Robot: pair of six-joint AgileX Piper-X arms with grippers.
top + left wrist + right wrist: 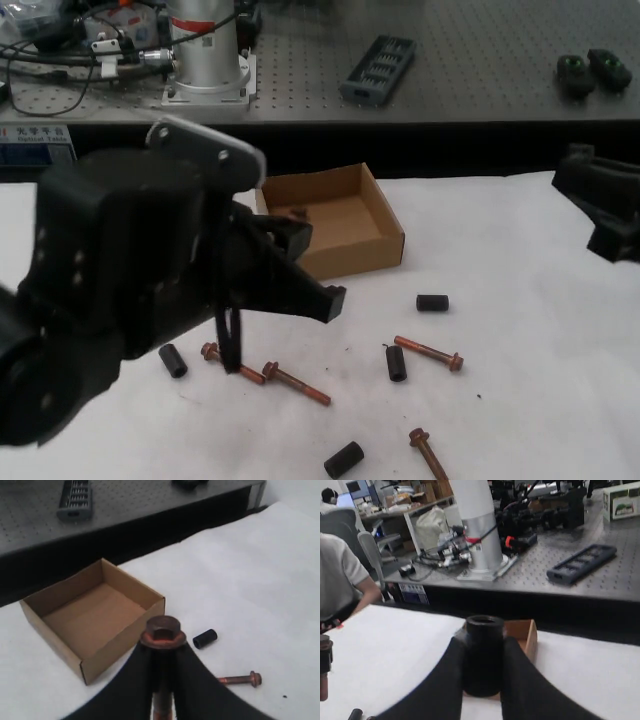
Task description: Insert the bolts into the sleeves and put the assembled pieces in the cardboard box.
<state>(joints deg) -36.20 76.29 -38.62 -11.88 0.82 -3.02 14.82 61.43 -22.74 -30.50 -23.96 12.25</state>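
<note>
Over the near-left part of the white surface (520,380), the left pincer (162,652) is clenched on a copper bolt (162,630). It grips the shank just under the flanged head, so the head stands clear of the fingertips and the bolt is steadied along its length for lining up. The right pincer (484,655) grasps a black sleeve (484,630) around its body. This leaves the open bore free of the fingers, presumably so the shank can be fed into it. The cardboard box (360,255) sits open-topped by the far edge of the surface, about midway along it, within reach of both arms. Its floor looks bare, so no assembled piece seems to be stowed yet. More loose bolts (428,352) and loose sleeves (396,362) lie scattered toward the near edge, unpaired and awaiting later rounds.
</note>
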